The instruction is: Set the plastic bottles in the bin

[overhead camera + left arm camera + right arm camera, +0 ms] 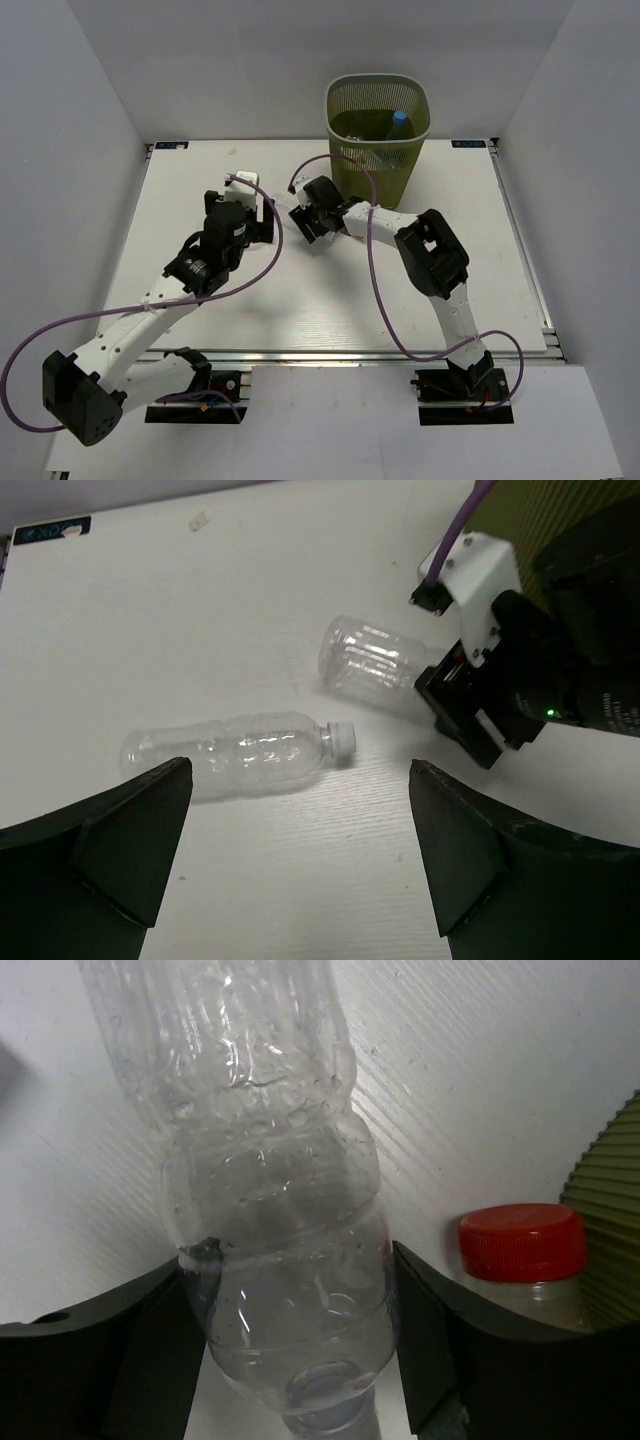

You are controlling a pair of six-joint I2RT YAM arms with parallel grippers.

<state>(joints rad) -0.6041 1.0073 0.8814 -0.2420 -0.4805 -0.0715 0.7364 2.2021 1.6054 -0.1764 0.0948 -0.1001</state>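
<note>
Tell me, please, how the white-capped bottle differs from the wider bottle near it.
The white-capped bottle lies free on the table; the wider bottle has one end between the right hand's fingers. The white-capped bottle is slim and waisted, the wider bottle stubbier. The white-capped bottle's cap shows; the wider bottle shows none, that end hidden by the hand. Both are clear, unlabelled and lying on their sides.

Wide room over bare table [500, 250] at right and far left of top view, and along lower middle. Crowded at upper centre by left arm [215, 250] and right arm [425, 250], heads close, bin [410, 160] just behind. Mid-frame in left wrist view, capped bottle [235, 755] and second bottle [370, 660] lying flat.
</note>
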